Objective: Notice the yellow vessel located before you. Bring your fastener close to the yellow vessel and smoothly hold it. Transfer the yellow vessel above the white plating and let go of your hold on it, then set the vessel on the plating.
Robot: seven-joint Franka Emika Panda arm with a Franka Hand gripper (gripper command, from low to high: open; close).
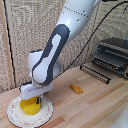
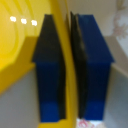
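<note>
Exterior view showed the white plate (image 1: 46, 116) lying on the wooden worktop (image 1: 95, 107) directly under the tool (image 1: 31, 102), with the yellow bowl (image 1: 29, 106) at the tool's tips, sitting on or just above the plate's middle; contact between the two could not be made out. The tool came straight down from above, probably so that one finger could go inside the bowl and the other outside, pinching the wall. Off to the tool's side, toward the exterior view's right, a small orange-yellow oblong piece (image 1: 75, 88) lay apart from the plate, and farther that way a dark toaster oven (image 1: 113, 56) stood near the wall. Wrist view bore out the grip: the two dark blue fingers (image 2: 49, 75) stood narrow, with the bowl's thin rim (image 2: 68, 65) running between them and the jaws clamped on it. The bowl's inner surface (image 2: 17, 45) looked glossy and bright, with small points of light on it. A patch of patterned plate (image 2: 121, 27) showed past the outer finger. By this judgement the carry was done and only the release remained.
</note>
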